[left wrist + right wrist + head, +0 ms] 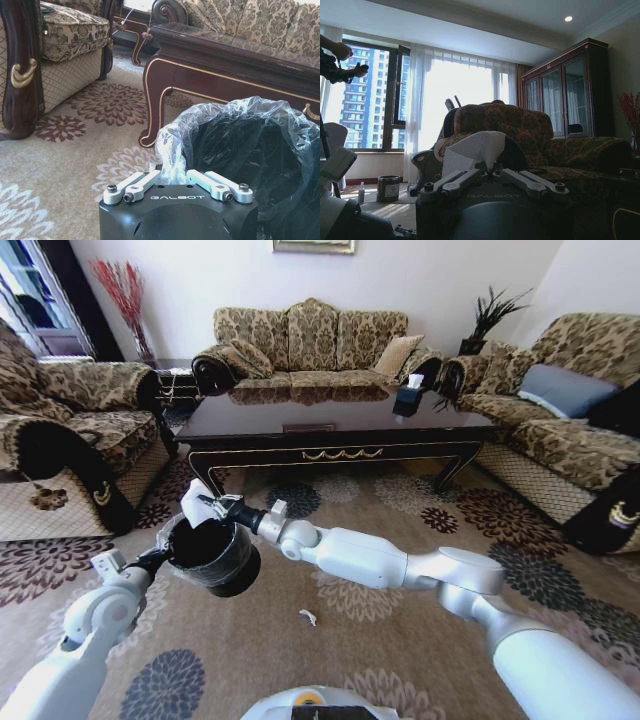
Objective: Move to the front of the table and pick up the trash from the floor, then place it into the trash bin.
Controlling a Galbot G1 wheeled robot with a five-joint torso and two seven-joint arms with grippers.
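Note:
The black trash bin (pixel 214 558) with a thin clear liner hangs above the floor (pixel 400 640), held at its rim by my left gripper (pixel 160 558). In the left wrist view the left gripper (pixel 175 176) is pinched shut on the liner and rim of the trash bin (pixel 250 150). My right gripper (pixel 212 506) reaches across to just over the bin's far rim, shut on a crumpled white tissue (pixel 194 497). The right wrist view shows the tissue (pixel 472 150) standing up between the fingers of the right gripper (pixel 492 175). A tiny white scrap (pixel 308 617) lies on the carpet. The dark table (pixel 330 430) stands ahead.
Patterned sofas ring the table: an armchair (pixel 70 440) on the left, a sofa (pixel 310 345) behind and another (pixel 570 430) on the right. A tissue box (pixel 410 382) sits on the tabletop. Open carpet lies between me and the table.

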